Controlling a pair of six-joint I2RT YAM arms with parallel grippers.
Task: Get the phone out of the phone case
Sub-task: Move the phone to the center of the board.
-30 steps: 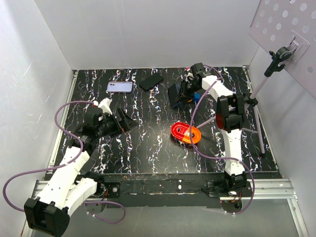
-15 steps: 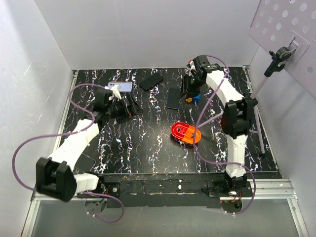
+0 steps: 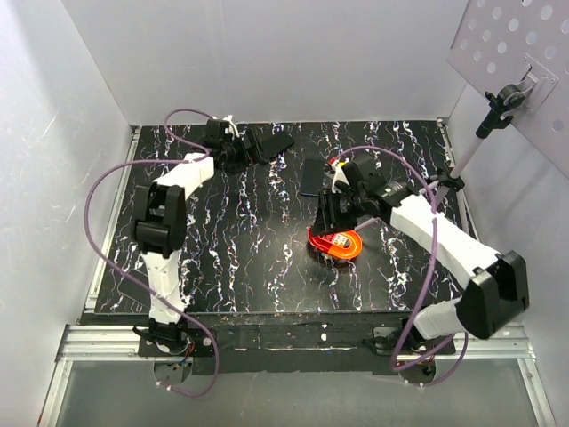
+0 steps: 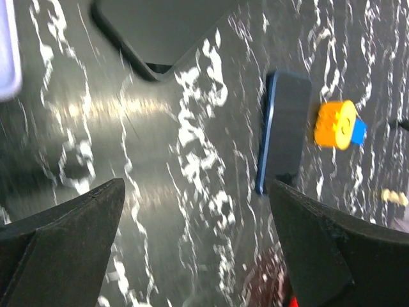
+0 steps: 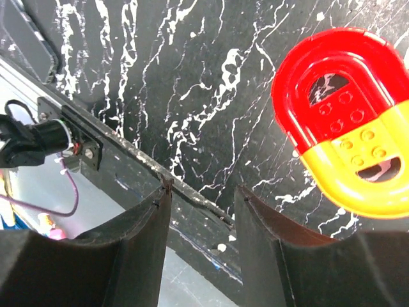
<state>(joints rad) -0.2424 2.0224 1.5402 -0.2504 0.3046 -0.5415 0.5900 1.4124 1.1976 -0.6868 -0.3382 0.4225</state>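
Black marbled table (image 3: 267,267), both arms reach over it. Left arm (image 3: 169,205) stretches to the far left part. Right arm (image 3: 444,240) bends in toward the middle.

Left gripper (image 4: 192,211): fingers spread wide, nothing between them, just beside a black slab (image 3: 274,145) at the far edge. A lilac slab (image 4: 5,51) shows only at the edge of the left wrist view, blurred.

Right gripper (image 5: 201,192): fingers partly apart, holds nothing, only bare table in the gap. It hangs over the middle. The red and yellow toy (image 5: 345,128) lies off to one side of the fingers, not between them.

Phone (image 3: 311,175) lies flat on the table, right of centre toward the far side, between the two grippers, touched by neither. Dark face, with a blue rim (image 4: 263,141) along one long side that looks like the case, but cannot tell for sure. A small yellow and blue toy (image 4: 339,125) sits just beside the phone.
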